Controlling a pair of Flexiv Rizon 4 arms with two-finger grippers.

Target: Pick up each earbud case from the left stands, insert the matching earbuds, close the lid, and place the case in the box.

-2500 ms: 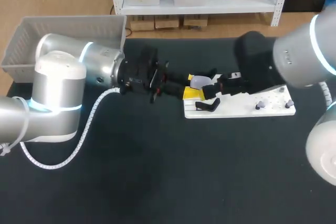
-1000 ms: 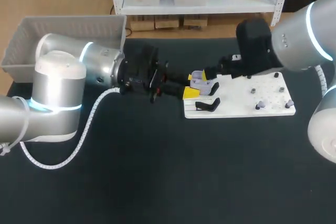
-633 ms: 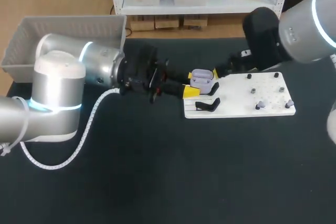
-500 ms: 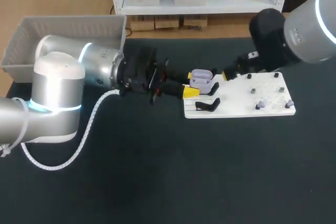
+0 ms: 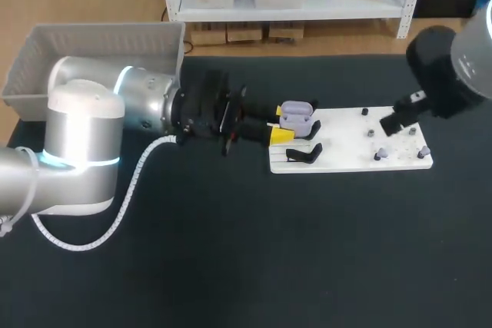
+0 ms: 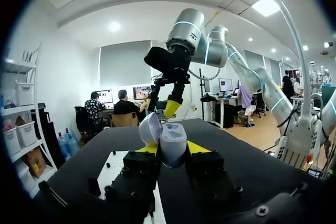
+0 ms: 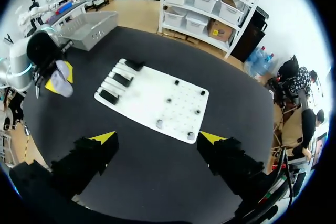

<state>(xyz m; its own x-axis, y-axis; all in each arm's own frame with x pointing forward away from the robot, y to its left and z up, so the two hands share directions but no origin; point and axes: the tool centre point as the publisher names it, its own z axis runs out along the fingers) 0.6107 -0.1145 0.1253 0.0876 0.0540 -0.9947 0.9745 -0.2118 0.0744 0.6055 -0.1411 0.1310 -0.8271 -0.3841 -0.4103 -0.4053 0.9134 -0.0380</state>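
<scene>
My left arm (image 5: 84, 144) crosses the far left part of the black surface (image 5: 231, 266) and stretches toward its middle.

A white board (image 5: 346, 147) lies flat on the surface, right of the middle. A black stand (image 5: 304, 154) sits at the board's near left corner. Two small lavender pieces (image 5: 378, 156) that look like earbuds stand close to its near right edge. Dark pegs dot the rest of its right half.

At the board's far left corner the left pincer (image 5: 281, 123) is gripping the lavender earbud case (image 5: 298, 115). One yellow tip presses on either side of the case's base. The case is held clear of the surface, with a second black stand showing just under it. In the left wrist view the case stands upright between the fingers, with its lid swung open and tipped back to one side. I cannot tell whether anything sits inside it.

My right arm (image 5: 453, 67) comes in from the right edge. Its pincer (image 7: 157, 138) hangs above the board's right part with its fingers spread wide and nothing between them. In the right wrist view the board lies well below and ahead of it.

A grey slatted box (image 5: 100, 44) stands at the far left corner of the surface, well apart from the board.
</scene>
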